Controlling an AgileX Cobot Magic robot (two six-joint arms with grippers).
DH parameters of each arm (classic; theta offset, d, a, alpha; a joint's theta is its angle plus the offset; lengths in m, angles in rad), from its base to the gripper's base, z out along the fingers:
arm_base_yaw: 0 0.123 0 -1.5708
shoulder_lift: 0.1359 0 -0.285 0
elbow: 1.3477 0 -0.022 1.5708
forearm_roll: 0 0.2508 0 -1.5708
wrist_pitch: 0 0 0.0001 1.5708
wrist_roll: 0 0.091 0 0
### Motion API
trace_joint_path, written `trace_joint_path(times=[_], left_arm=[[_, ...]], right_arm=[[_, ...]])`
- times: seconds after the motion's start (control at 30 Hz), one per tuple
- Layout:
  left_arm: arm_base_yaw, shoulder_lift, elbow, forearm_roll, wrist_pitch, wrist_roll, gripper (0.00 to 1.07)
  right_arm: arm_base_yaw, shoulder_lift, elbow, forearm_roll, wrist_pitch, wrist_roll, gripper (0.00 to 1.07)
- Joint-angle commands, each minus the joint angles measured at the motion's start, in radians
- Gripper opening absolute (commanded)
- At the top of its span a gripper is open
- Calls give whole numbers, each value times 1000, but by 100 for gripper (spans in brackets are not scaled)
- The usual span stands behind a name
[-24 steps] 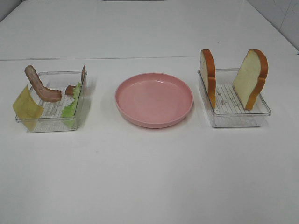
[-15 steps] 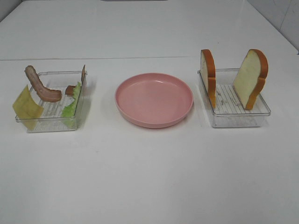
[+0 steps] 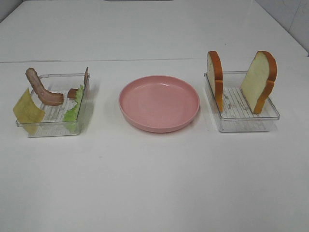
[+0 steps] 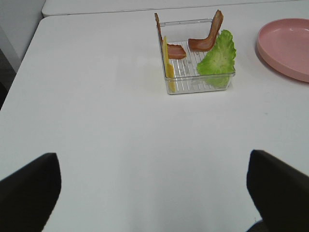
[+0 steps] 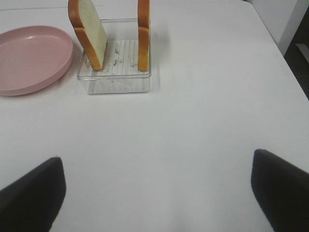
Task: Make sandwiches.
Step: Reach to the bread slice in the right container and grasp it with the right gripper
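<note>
No stacked sandwiches are in view; the parts stand in two clear trays. The left tray (image 3: 53,126) (image 4: 195,82) holds a yellow cheese square (image 3: 26,110) (image 4: 168,67), curved bacon strips (image 3: 42,89) (image 4: 206,38) and green lettuce (image 3: 75,108) (image 4: 219,57). In the right tray (image 3: 241,123) (image 5: 116,83), two bread slices (image 3: 216,77) (image 3: 260,79) (image 5: 91,31) (image 5: 143,34) stand upright. My left gripper (image 4: 152,162) is open, well short of the left tray. My right gripper (image 5: 157,157) is open too, short of the bread tray. Neither gripper appears in the exterior high view.
A pink round plate (image 3: 159,102) (image 4: 287,46) (image 5: 29,58) sits between the two trays with nothing on it. The white table (image 3: 154,183) stretches bare toward the near edge. A seam (image 3: 145,60) crosses the table behind the trays.
</note>
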Motion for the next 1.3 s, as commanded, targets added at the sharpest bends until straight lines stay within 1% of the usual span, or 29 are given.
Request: trace_joint_path(times=[0.03,0.17,0.23,0.27,0.3,0.37,0.4,0.43,0.47,0.53,0.57,0.63,0.67,0.73,0.77,0.8,0.83,0.87,0.9,0.93,0.97,1.0,1.03,1.07,1.1,1.13,1.23,1.27,1.3], left_arm=[[0,-10,0,0,-5,1,100],[0,-10,0,0,-5,1,100],[0,-10,0,0,-5,1,100],[0,-10,0,0,-5,1,100],[0,-10,0,0,-5,1,100],[0,-10,0,0,-5,1,100],[0,-10,0,0,-5,1,100],[0,-10,0,0,-5,1,100],[0,-10,0,0,-5,1,100],[0,-10,0,0,-5,1,100],[0,-10,0,0,-5,1,100],[0,-10,0,0,-5,1,100],[0,-10,0,0,-5,1,100],[0,-10,0,0,-5,1,100],[0,-10,0,0,-5,1,100],[0,-10,0,0,-5,1,100],[0,-10,0,0,-5,1,100],[0,-10,0,0,-5,1,100],[0,-10,0,0,-5,1,100],[0,-10,0,0,-5,1,100],[0,-10,0,0,-5,1,100],[0,-10,0,0,-5,1,100],[0,-10,0,0,-5,1,100],[0,-10,0,0,-5,1,100],[0,-10,0,0,-5,1,100],[0,-10,0,0,-5,1,100],[0,-10,0,0,-5,1,100],[0,-10,0,0,-5,1,100],[0,-10,0,0,-5,1,100]], right_arm=[[-3,24,2,-6,-10,1,98],[-3,106,-16,-2,-15,1,98],[-3,232,-61,0,-17,1,98],[-3,232,-61,0,-17,1,98],[-3,340,-109,13,-16,1,98],[-3,385,-135,20,-15,1,98],[-3,490,-210,46,-11,2,98],[-3,548,-252,59,-10,2,98],[-3,548,-252,59,-10,2,98],[-3,778,-415,99,-13,1,98],[-3,778,-415,99,-13,1,98],[-3,877,-495,95,-13,1,98],[-3,877,-495,95,-13,1,98],[-3,1094,-675,92,-9,-3,98],[-3,1094,-675,92,-9,-3,98],[-3,1152,-724,92,-3,-3,98],[-3,1253,-818,95,18,-3,98],[-3,1253,-818,95,18,-3,98],[-3,1306,-872,97,35,-4,98],[-3,1397,-980,99,72,-6,98],[-3,1397,-980,99,72,-6,98],[-3,1436,-1021,99,85,-6,98],[-3,1523,-1122,102,111,-5,98],[-3,1523,-1122,102,111,-5,98],[-3,1564,-1161,110,122,-3,98],[-2,1633,-1242,134,144,-3,98],[-2,1668,-1283,153,154,-3,98],[5,1727,-1352,195,170,-3,98],[30,1785,-1398,198,172,13,98]])
